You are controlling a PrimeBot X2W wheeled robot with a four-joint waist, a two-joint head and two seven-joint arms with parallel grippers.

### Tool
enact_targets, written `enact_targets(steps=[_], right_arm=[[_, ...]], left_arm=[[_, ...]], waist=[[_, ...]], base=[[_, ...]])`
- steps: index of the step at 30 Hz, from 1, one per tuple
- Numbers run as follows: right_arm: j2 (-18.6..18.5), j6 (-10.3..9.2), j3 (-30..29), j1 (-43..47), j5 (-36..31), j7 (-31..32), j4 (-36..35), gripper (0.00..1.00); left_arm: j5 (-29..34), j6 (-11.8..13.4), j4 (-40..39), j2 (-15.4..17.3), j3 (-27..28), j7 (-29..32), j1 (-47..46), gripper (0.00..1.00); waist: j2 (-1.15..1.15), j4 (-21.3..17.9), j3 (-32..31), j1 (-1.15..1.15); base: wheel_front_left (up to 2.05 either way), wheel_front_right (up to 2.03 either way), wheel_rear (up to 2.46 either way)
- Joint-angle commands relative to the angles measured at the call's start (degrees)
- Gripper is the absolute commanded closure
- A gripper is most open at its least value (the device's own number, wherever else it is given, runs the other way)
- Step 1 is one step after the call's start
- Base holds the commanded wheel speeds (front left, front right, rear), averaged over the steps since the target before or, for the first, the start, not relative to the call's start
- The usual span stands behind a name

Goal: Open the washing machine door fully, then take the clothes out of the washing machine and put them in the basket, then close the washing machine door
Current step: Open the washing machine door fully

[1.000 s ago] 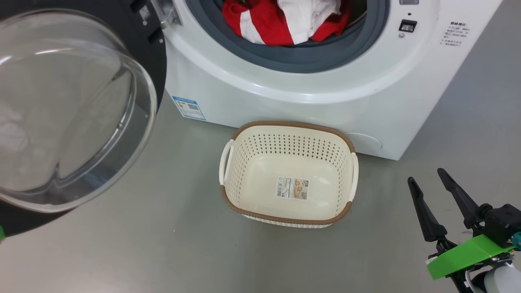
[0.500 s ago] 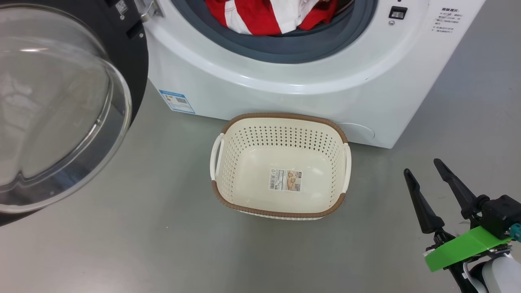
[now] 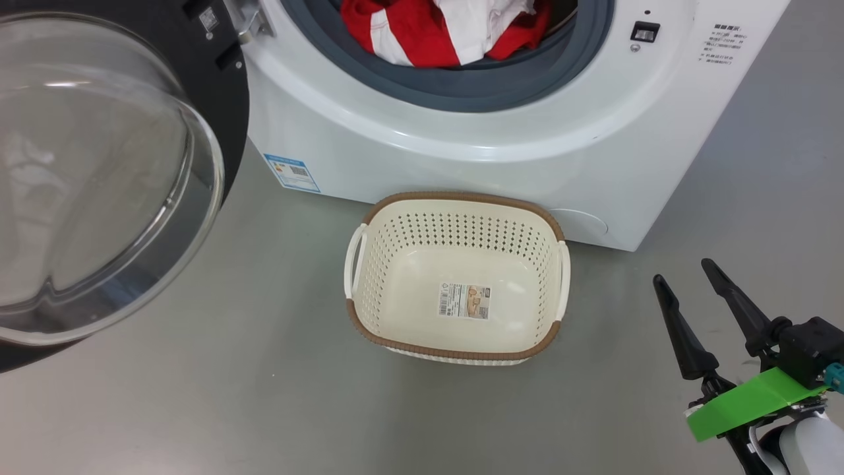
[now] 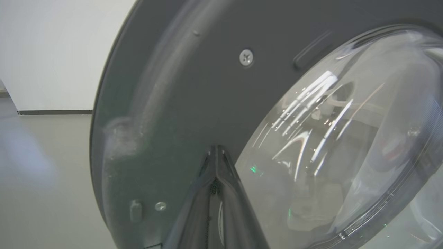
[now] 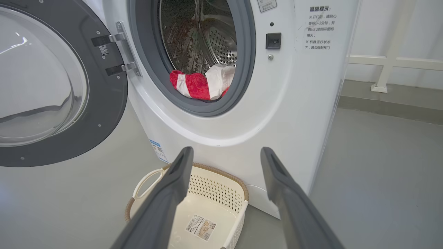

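Observation:
The washing machine door stands swung open to the left, its glass bowl bulging toward me. Red and white clothes lie at the mouth of the white washing machine, behind the grey gasket. The cream basket sits on the floor right in front of the machine, with nothing in it but a label. My right gripper hovers open and holds nothing, low at the basket's right. In the left wrist view my left gripper is shut, its tip against the door at the dark inner rim.
Grey floor spreads around the basket and to the right of the machine. A white wall with a dark skirting lies beyond the door. A white post and rail stand against the wall behind the machine's right side.
The head camera has shifted a little, so the whole picture moved. Relative to the machine, the door's glass bowl sits slightly further left. The right gripper stays open in place.

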Motion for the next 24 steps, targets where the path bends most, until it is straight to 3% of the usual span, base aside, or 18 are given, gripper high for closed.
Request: enact_targets(steps=[1, 4, 5, 14, 15, 18, 24], right_arm=[[-0.42, 0.09, 1.12, -0.27, -0.38, -0.69, -1.14, 0.0], [-0.19, 0.09, 1.2, 0.17, -0.16, -0.69, -1.13, 0.0], [-0.14, 0.09, 1.17, 0.33, -0.09, -0.69, -1.16, 0.0], [0.66, 0.09, 1.29, 1.72, 0.3, -0.69, -0.84, 0.0], [0.77, 0.09, 1.25, 1.85, 0.32, -0.69, -0.87, 0.0], [1.08, 0.09, 1.1, 2.27, 0.33, -0.69, -0.9, 0.0], [1.51, 0.09, 0.22, 3.2, 0.38, -0.69, -0.85, 0.0]], left_arm=[[0.49, -0.79, -1.59, 2.93, 1.43, -0.3, 0.73, 1.0], [0.17, -1.66, -3.08, 0.57, 2.01, -0.3, 2.46, 0.99], [0.12, -1.95, -3.67, -0.34, 1.94, -0.3, 3.13, 0.83], [0.67, -2.98, -12.71, -7.85, -0.38, -0.3, 10.89, 0.59], [0.63, -3.01, -13.86, -8.52, -0.47, -0.3, 11.94, 0.52], [0.47, -3.04, -17.45, -10.43, -1.59, -0.3, 15.1, 0.01], [-0.93, -3.06, -24.32, -12.89, -4.78, -0.3, 20.74, 0.0]], waist=[[0.0, 0.2, -0.49, 0.0], [0.0, 0.42, -1.34, 0.0], [0.0, 0.54, -1.6, 0.0], [0.0, 0.79, -4.47, 0.0], [0.0, 0.68, -4.75, 0.0], [0.0, 0.31, -5.61, 0.0], [0.0, -0.81, -6.98, 0.0]], base=[[0.0, 0.0, 0.0], [0.0, 0.0, 0.0], [0.0, 0.0, 0.0], [0.0, 0.0, 0.0], [0.0, 0.0, 0.0], [0.0, 0.0, 0.0], [0.0, 0.0, 0.0]])
